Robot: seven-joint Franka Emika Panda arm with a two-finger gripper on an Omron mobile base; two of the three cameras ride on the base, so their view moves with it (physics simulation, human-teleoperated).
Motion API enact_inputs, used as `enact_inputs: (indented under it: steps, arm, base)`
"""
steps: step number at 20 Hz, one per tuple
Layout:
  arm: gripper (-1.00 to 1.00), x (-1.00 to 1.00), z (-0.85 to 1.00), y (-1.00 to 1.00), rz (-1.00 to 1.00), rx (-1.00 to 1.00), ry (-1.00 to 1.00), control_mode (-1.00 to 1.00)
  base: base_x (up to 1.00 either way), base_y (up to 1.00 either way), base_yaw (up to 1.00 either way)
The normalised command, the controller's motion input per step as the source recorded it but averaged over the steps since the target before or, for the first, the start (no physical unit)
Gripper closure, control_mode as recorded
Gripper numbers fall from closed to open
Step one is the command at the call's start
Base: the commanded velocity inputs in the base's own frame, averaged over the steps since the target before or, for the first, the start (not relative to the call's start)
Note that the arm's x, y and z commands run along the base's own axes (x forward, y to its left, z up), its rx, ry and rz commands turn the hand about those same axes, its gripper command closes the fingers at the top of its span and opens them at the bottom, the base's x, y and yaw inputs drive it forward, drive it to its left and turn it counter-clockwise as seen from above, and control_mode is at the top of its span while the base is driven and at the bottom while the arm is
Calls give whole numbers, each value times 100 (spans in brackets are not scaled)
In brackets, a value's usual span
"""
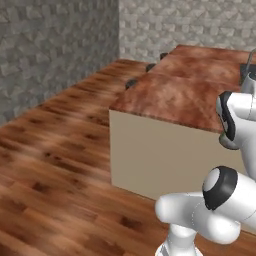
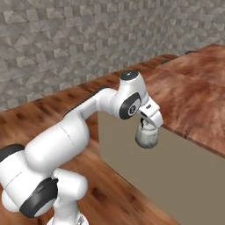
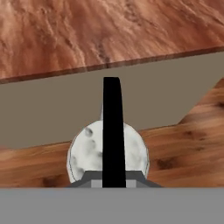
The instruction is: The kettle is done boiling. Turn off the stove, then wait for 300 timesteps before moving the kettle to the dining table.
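One kettle (image 3: 87,153) hangs from the closed pincer (image 2: 146,125) beside one dining table (image 2: 193,101).

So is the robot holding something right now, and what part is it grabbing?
Yes, it is carrying the kettle by its thin black arched handle. The jaws are shut on the handle, and the kettle hangs just beside the dining table, not on it yet.

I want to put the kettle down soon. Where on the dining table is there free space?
The near corner of the dining table is bare, from its front edge back toward the sink. The kettle hangs from the gripper beside the beige side, below the top.
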Motion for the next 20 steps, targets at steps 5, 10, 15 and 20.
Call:
enact_inputs:
  steps: [5,10,15,20]
  arm:
    - [100,0,0,0,0,0,0,100]
    - [100,0,0,0,0,0,0,100]
    - [100,0,0,0,0,0,0,100]
    - [100,0,0,0,0,0,0,100]
  base:
    - [59,95,-39]
    - [58,95,-39]
    - [58,95,-39]
    - [59,95,-39]
